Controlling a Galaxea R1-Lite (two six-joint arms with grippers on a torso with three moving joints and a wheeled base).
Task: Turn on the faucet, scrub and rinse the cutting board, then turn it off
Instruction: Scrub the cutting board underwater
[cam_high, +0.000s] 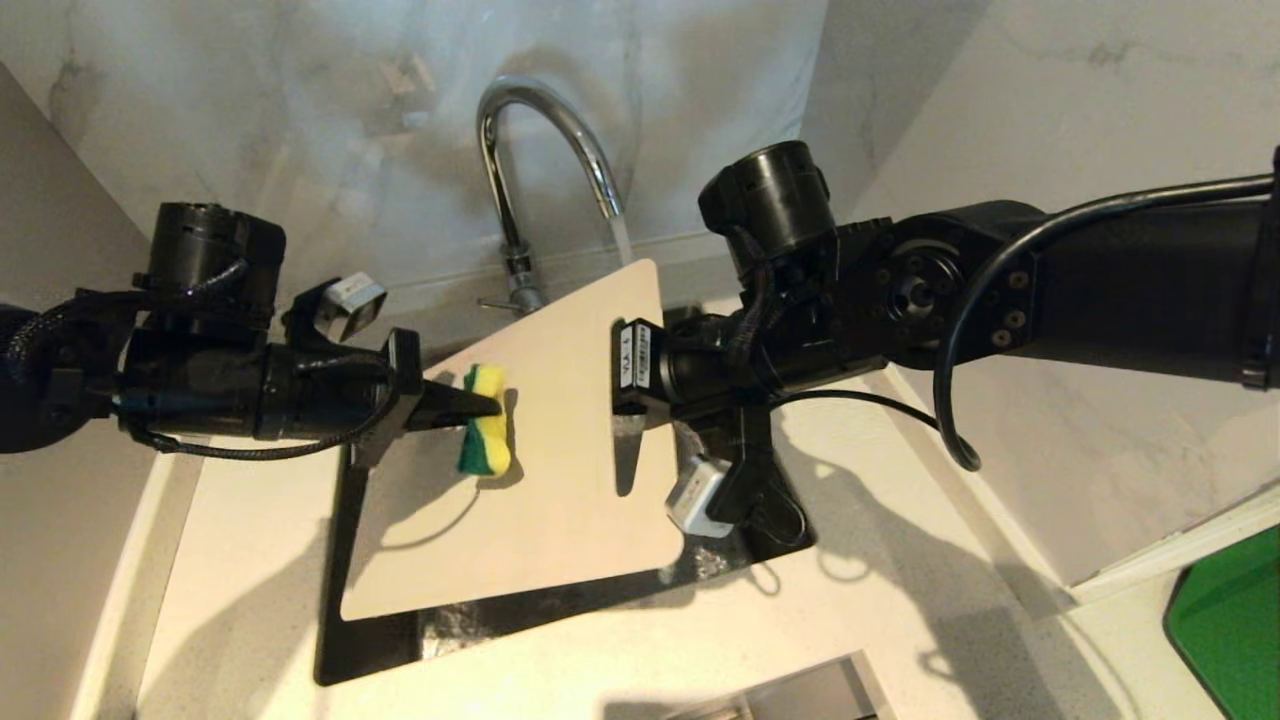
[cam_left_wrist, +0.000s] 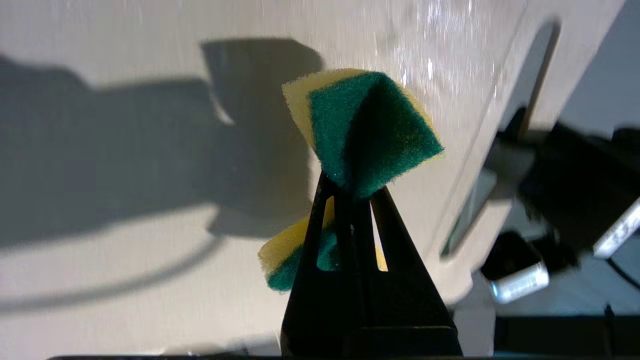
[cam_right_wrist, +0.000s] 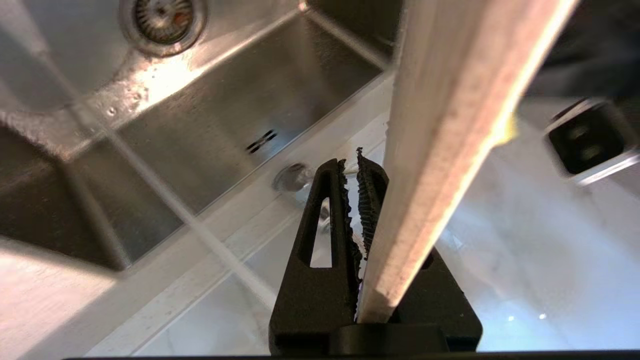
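Sponge (cam_high: 484, 433) sits pinched in the left gripper (cam_high: 492, 405), pressed to the cutting board (cam_high: 560, 480) for scrubbing. Across from it the right gripper (cam_high: 628, 385) is clamped on the board's edge by the slot handle, tilting it over the sink (cam_high: 380, 640) while the faucet (cam_high: 545, 130) stream falls behind it. Pale speckled counter (cam_high: 900, 600) and marble walls (cam_high: 250, 110) surround them.
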